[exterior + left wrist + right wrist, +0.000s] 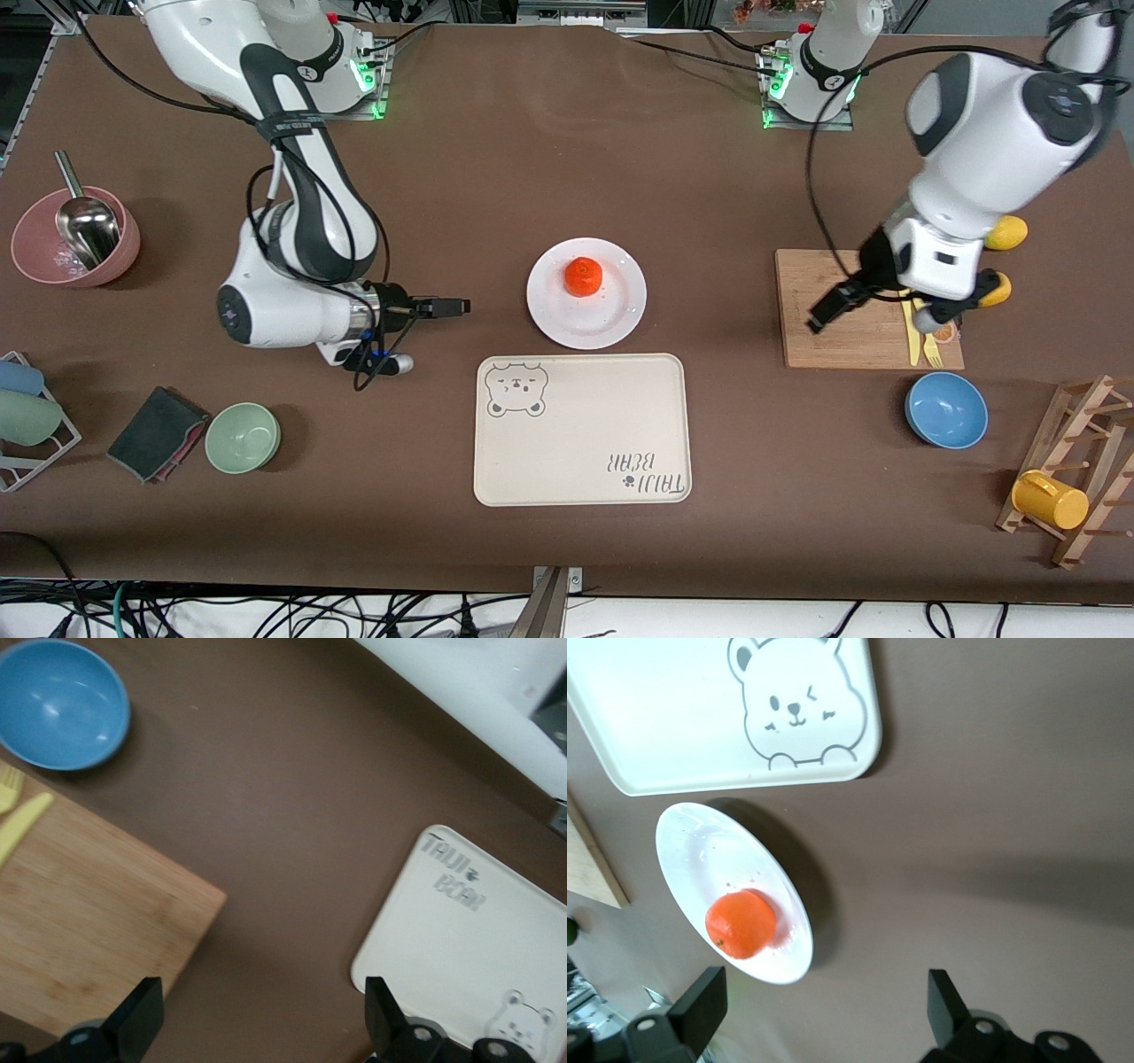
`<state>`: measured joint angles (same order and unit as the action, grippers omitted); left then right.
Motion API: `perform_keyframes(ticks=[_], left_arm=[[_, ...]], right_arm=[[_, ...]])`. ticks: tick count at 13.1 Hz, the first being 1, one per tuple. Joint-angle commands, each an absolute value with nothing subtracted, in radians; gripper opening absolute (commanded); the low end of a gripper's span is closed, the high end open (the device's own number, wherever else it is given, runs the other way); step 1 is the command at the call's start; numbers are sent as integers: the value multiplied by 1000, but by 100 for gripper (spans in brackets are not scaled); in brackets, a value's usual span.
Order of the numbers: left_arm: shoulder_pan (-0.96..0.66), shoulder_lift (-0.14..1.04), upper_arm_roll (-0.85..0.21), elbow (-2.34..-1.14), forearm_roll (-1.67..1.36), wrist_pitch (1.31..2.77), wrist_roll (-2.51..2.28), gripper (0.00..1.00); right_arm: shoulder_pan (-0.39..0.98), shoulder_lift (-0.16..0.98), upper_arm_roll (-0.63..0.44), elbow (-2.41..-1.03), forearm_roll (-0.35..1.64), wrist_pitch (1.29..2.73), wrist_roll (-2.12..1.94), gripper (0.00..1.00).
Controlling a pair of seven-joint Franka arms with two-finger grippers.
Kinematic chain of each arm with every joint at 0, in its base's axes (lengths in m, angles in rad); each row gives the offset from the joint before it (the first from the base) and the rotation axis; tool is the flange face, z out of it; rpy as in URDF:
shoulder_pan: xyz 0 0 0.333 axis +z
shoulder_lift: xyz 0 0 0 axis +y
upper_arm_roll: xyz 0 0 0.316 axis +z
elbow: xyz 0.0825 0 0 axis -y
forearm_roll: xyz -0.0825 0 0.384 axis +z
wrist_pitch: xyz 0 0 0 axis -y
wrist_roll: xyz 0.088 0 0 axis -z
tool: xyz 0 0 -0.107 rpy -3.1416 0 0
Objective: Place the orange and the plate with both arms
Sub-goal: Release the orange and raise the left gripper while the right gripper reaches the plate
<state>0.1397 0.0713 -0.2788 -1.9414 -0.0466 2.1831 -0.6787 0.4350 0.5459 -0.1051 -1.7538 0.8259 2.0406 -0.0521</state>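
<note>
Glossy round white plate (pixel 586 293) under flattened orange (pixel 584 276); left hand (pixel 877 312), right hand (pixel 450 307) both spread, empty.

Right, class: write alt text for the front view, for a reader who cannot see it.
An orange sits on a white plate mid-table, just above a beige bear-print tray. The right hand hangs open beside the plate, and the left hand hangs open over a wooden cutting board.

Two big white arms (pixel 292 221) with black joints – thin black cables loop along them, and their bases (pixel 363 75) glow green.
</note>
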Motion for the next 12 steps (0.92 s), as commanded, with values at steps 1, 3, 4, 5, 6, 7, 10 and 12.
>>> perform_keyframes(ticks=[1, 3, 4, 5, 6, 7, 10, 12], left_arm=[[144, 31, -181, -1956, 32, 2114, -472, 100], [144, 9, -103, -1931, 23, 2051, -324, 100], [144, -3, -86, -1898, 23, 1983, -304, 100], [144, -5, -78, -1837, 23, 1882, -304, 100], [144, -5, -78, -1766, 26, 1788, -305, 100], [143, -5, -80, -1708, 28, 1713, -308, 100], [141, 2, -68, -1678, 3, 1660, -305, 100], [130, 2, -66, -1675, -34, 1657, -307, 100]], right_arm=[[434, 454, -37, -1986, 1025, 2239, -252, 100], [434, 456, 4, -2029, 1135, 2301, -333, 100], [434, 466, 41, -2042, 1193, 2359, -363, 100], [434, 485, 73, -2042, 1260, 2402, -394, 100], [434, 495, 80, -2036, 1308, 2410, -420, 100], [434, 502, 81, -2034, 1330, 2408, -431, 100], [451, 512, 83, -2029, 1339, 2410, -434, 100], [459, 521, 81, -2013, 1341, 2410, -433, 99]])
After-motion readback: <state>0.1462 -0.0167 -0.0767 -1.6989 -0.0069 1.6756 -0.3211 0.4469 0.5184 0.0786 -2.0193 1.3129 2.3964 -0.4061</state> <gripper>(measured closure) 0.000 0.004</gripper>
